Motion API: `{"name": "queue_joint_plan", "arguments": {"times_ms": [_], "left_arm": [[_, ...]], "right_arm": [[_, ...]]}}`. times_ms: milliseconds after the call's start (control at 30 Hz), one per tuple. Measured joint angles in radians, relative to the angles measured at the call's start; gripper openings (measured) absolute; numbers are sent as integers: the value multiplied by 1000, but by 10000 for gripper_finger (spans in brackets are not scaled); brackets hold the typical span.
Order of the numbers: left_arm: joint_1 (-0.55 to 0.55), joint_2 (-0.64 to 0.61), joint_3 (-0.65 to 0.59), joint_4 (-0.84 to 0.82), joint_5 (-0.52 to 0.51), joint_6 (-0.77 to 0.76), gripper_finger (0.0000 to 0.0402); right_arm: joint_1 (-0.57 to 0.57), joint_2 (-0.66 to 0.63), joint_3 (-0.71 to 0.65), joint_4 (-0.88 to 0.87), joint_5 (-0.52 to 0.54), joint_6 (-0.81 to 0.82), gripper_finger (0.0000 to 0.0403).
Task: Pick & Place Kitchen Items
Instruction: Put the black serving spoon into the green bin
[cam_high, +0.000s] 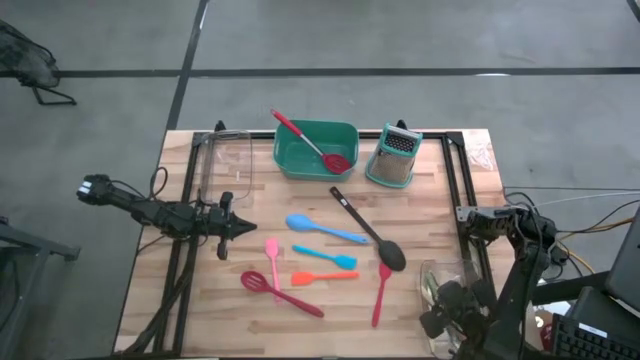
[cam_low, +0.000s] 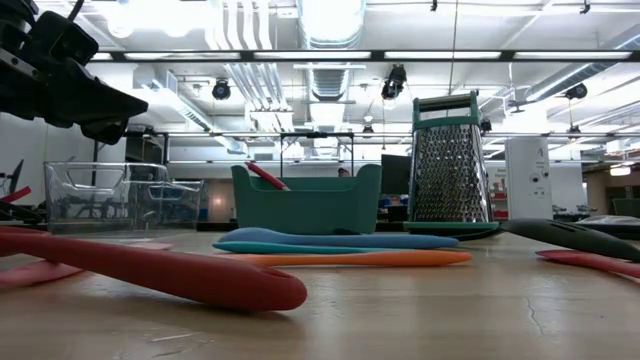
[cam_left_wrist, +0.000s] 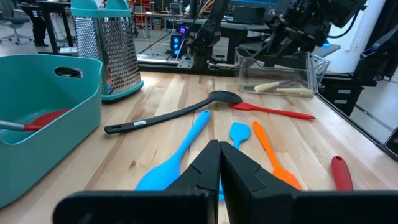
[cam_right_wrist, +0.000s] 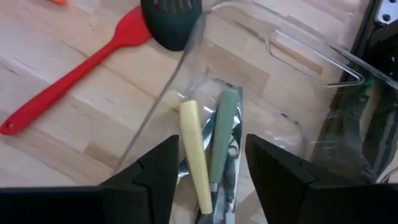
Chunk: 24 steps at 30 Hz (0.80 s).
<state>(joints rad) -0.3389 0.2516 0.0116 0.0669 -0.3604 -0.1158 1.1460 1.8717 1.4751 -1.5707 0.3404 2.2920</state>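
Right wrist view: right gripper (cam_right_wrist: 208, 165) spread above clear plastic bin (cam_right_wrist: 273, 81) holding slim cream-handled utensils (cam_right_wrist: 198, 155); left gripper (cam_left_wrist: 219, 163) closed.

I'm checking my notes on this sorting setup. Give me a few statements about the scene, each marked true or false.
1. A red slotted spoon lies in the teal tub. True.
2. The box grater lies flat. False: it stands upright beside the tub.
3. The right gripper hangs open over a clear container holding utensils. True.
4. The left gripper holds the blue spoon. False: it is shut on nothing; the spoon lies on the table.
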Motion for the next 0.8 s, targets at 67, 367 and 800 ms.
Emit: {"name": "queue_joint_plan", "arguments": {"times_ms": [67,367,800], "left_arm": [[0,0,0,0,0,0,12],[0,0,0,0,0,0,12],[0,0,0,0,0,0,12]], "right_arm": [[-16,-1,8,1,0,-26,188],[-127,-51,57,-1,78,-183,194],[-313,-89,123,52,558,-492,156]]}}
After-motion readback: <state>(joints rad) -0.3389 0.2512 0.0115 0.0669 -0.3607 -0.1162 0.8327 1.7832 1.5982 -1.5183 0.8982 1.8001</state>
